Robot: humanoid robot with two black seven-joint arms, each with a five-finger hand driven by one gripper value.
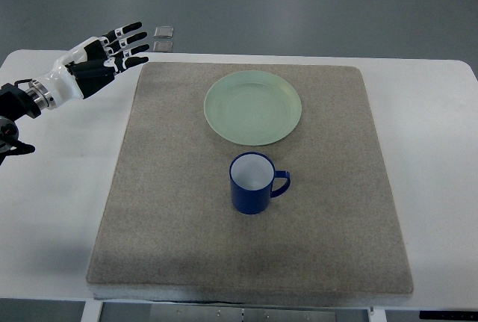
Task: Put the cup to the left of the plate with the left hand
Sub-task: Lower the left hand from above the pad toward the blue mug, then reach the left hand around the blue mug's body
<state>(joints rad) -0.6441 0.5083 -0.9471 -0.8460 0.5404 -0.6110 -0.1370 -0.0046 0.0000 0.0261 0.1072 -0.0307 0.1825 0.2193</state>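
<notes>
Fingers of the left hand (pixel 104 57) are stretched out and hold nothing, hovering off the mat's (pixel 149 210) far-left corner. Cup (pixel 252 181) stands upright just below the plate (pixel 253 107) (handle pointing right), ungrasped.

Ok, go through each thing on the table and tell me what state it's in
Cup: upright, empty, handle pointing right, on the mat in front of the plate.
Plate: empty, flat on the mat.
Mat: flat on the table.
Left hand: open, holding nothing.
</notes>
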